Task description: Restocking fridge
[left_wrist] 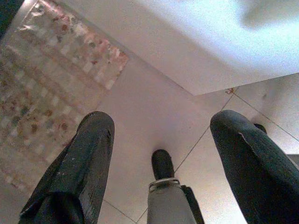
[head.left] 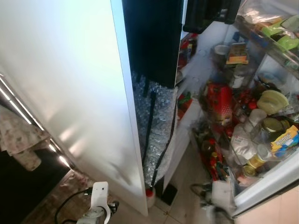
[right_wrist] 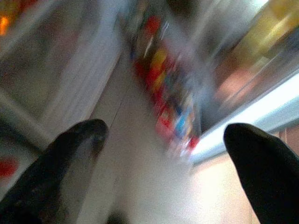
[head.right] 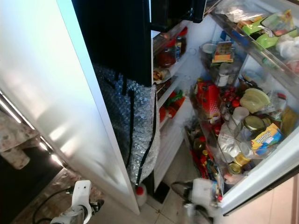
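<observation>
Fridge [head.right: 187, 70] stands open ahead, its white side wall [head.left: 70, 93] filling the robot's left. Its door [head.right: 261, 177] is swung out on the right, with shelves crowded by jars and bottles, among them a gold-lidded jar [head.right: 253, 124] and a yellow packet [head.right: 265, 138]. A red bag [head.left: 219, 100] sits among them. Bubble wrap [head.left: 156, 126] hangs down the front edge beside a dark panel. The left gripper [left_wrist: 161, 158] hangs low over the tiled floor [left_wrist: 140, 112] beside a patterned rug [left_wrist: 51, 74], fingers spread apart and empty. The right gripper [right_wrist: 163, 154] is low near the door's bottom shelves, fingers also apart; that view is blurred, so the goods there are probably packets.
</observation>
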Available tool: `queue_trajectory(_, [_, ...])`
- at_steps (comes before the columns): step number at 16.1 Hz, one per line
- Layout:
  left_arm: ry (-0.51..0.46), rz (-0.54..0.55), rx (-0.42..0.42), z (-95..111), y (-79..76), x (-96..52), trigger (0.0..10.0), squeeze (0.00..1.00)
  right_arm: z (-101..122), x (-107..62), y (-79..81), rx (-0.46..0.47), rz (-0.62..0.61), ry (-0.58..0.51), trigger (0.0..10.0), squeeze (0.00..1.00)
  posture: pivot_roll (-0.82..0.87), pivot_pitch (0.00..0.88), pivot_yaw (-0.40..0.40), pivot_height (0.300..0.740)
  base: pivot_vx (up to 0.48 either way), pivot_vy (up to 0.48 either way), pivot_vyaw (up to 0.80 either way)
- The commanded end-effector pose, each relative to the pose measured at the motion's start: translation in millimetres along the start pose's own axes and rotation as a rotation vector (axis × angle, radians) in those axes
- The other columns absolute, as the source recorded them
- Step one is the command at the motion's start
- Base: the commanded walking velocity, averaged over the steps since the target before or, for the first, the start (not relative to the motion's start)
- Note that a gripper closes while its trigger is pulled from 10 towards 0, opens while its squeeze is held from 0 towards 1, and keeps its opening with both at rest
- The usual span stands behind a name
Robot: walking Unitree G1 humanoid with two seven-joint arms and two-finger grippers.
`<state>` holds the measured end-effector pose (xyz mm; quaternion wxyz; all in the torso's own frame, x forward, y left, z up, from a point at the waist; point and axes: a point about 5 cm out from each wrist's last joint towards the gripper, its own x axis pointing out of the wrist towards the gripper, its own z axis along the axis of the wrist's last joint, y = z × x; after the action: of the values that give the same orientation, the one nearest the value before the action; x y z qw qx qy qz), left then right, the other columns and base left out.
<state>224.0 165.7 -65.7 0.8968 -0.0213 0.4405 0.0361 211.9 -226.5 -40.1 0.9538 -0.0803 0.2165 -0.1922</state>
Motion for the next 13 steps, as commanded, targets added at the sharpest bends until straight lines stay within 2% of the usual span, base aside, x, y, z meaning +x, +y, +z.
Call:
queue_trajectory(1, [0.012, 0.016, 0.024, -3, 4.9, -0.4, 10.0, 0.00, 40, 9.4, -21.3, -0.039, -0.052, -0.280, 10.0, 0.00, -0.26, 0.022, 0.072, 0.740, 0.000, 0.000, 0.00])
queue_trajectory(2, [0.013, 0.018, 0.023, -4, 5.2, -0.5, 10.0, 0.00, 68, -5.4, -22.2, -0.155, -0.042, -0.617, 10.0, 0.00, -0.25, 0.022, 0.065, 0.740, 0.000, 0.000, 0.00])
queue_trajectory(4, [0.013, 0.019, 0.020, -5, 5.4, -0.6, 10.0, 0.00, 59, -27.7, -9.1, -0.162, -0.009, -0.688, 10.0, 0.00, -0.26, 0.019, 0.060, 0.740, 0.000, 0.000, 0.00])
queue_trajectory(5, [0.015, 0.020, 0.019, -5, 5.4, -0.7, 10.0, 0.00, 71, -9.3, -18.4, -0.029, -0.015, -0.609, 10.0, 0.00, -0.26, 0.019, 0.057, 0.740, 0.000, 0.000, 0.00])
queue_trajectory(6, [0.017, 0.020, 0.018, -6, 5.2, -0.8, 10.0, 0.00, 73, -6.8, -24.6, 0.102, -0.023, -0.555, 10.0, 0.00, -0.26, 0.015, 0.048, 0.740, 0.000, 0.000, 0.00])
queue_trajectory(7, [0.019, 0.020, 0.017, -7, 5.0, -0.9, 10.0, 0.00, 71, -8.5, -27.1, 0.150, -0.030, -0.538, 10.0, 0.00, -0.26, 0.012, 0.046, 0.740, 0.000, 0.000, 0.00])
queue_trajectory(8, [0.020, 0.019, 0.015, -8, 4.6, -1.0, 10.0, 0.00, 74, -12.4, -38.0, 0.083, -0.095, -0.575, 10.0, 0.00, -0.26, 0.008, 0.041, 0.740, 0.000, 0.000, 0.00])
queue_trajectory(9, [0.021, 0.019, 0.013, -8, 4.3, -1.1, 10.0, 0.00, 76, -16.3, -42.3, 0.039, -0.147, -0.593, 10.0, 0.00, -0.27, 0.002, 0.037, 0.740, 0.000, 0.000, 0.00])
queue_trajectory(10, [0.022, 0.019, 0.013, -9, 4.1, -1.1, 10.0, 0.00, 89, -19.5, -42.4, -0.063, -0.199, -0.702, 10.0, 0.00, -0.27, 0.000, 0.037, 0.740, 0.000, 0.000, 0.00])
queue_trajectory(11, [0.022, 0.020, 0.009, -9, 3.6, -1.1, 10.0, 0.00, 101, -10.1, -45.5, -0.134, -0.248, -0.613, 10.0, 0.00, -0.27, 0.000, 0.036, 0.740, 0.000, 0.000, 0.00])
queue_trajectory(12, [0.022, 0.019, 0.008, -9, 3.3, -1.2, 10.0, 0.00, 122, -10.6, -45.6, -0.185, -0.226, -0.710, 10.0, 0.00, -0.27, 0.000, 0.036, 0.740, 0.000, 0.000, 0.00])
queue_trajectory(13, [0.023, 0.019, 0.008, -10, 3.1, -1.2, 10.0, 0.00, 136, -13.4, -43.7, -0.200, -0.189, -0.761, 10.0, 0.00, -0.28, 0.000, 0.035, 0.740, 0.000, 0.000, 0.00])
